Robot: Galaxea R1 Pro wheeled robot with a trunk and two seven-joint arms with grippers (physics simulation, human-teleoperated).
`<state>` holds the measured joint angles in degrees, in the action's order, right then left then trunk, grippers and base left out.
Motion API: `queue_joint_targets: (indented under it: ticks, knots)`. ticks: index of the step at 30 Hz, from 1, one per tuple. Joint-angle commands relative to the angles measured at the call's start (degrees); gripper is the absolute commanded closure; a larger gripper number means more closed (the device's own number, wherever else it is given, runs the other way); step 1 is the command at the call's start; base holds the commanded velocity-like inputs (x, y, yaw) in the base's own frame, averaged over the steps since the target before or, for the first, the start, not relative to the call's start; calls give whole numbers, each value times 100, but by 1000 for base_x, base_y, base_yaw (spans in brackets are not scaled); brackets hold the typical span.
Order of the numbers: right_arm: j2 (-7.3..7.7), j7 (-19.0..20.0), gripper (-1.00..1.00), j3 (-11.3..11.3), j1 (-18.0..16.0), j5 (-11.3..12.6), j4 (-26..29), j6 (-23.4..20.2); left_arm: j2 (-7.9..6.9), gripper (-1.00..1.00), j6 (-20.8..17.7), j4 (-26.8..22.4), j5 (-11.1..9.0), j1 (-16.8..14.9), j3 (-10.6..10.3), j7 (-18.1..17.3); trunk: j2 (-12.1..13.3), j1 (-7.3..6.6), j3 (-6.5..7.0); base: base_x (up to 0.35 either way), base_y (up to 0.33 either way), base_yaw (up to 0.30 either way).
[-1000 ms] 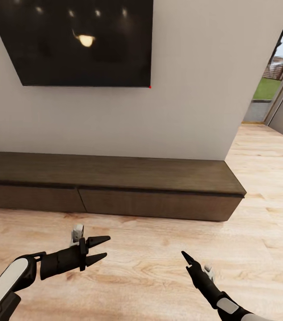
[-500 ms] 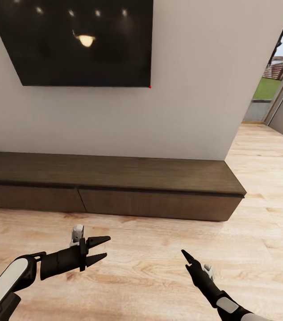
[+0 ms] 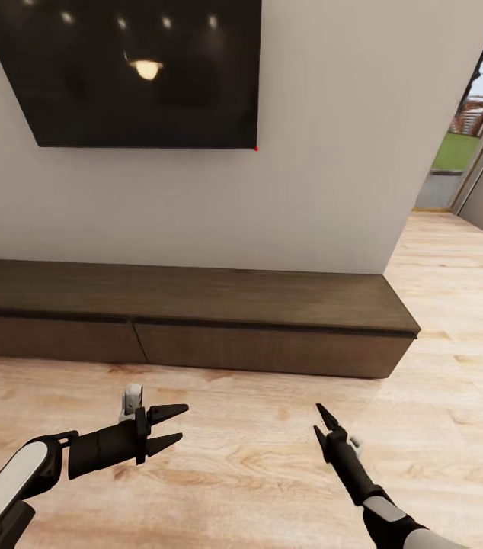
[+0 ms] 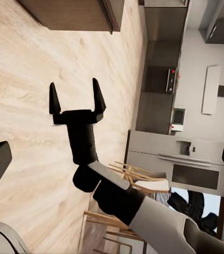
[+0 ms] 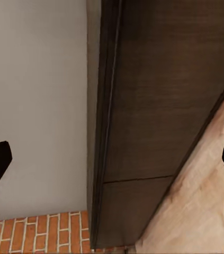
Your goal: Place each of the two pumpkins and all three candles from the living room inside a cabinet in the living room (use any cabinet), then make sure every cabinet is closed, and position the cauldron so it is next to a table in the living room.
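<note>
- TV cabinet (image 3: 188, 324) by the wall, both drawers shut.
- Left gripper (image 3: 167, 426) & right gripper (image 3: 322, 425): fingers open, empty.
- Next: hook a drawer's top edge, pull straight.

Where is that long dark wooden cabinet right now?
In the head view, the cabinet sits on the wood floor against the off-white wall, directly under the black TV, drawers shut.
</note>
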<state>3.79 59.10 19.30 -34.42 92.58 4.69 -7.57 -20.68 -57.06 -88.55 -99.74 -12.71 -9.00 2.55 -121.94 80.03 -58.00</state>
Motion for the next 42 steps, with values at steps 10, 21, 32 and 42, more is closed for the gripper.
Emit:
queue_joint_targets:
  ticks: [10,21,32,42]
  knots:
    - [-16,-179,-100,-59,-3,682,49,377,-1,-100,-7,-4,-37,-4,-5,27,-2,-1,-5,0,0,0]
    - [7,-183,-100,-371,-3,1621,50,481,1,-100,-7,-29,-38,-4,-43,27,-2,-1,-5,108,0,0]
    - [-21,-179,-100,-637,-3,1668,49,405,-11,-100,-7,-42,-273,-4,-166,27,-2,-1,-5,111,0,0]
    - [-27,-163,-100,-681,-3,1897,49,155,-7,-100,-7,-38,-323,-4,-295,27,-2,-1,-5,161,19,0]
